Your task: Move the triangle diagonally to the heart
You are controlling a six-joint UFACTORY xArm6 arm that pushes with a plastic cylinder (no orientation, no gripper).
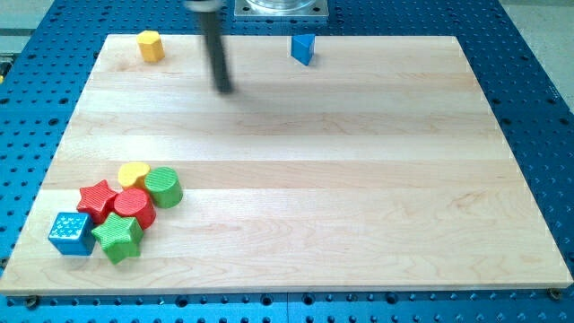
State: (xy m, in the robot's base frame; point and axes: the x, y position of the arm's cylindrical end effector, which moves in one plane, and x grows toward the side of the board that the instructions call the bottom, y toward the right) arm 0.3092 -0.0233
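A blue triangle point(304, 48) stands near the top edge of the wooden board point(359, 179), right of centre. A yellow heart point(134, 173) lies at the lower left in a cluster of blocks. My tip point(224, 89) touches the board at the upper middle, left of and a little below the triangle, well apart from it. The rod is blurred. The heart is far down and to the left of the tip.
A yellow hexagon point(151, 45) sits at the top left. Around the heart lie a green cylinder point(164, 187), a red star point(97, 199), a red cylinder point(134, 208), a green star point(118, 237) and a blue cube point(72, 232).
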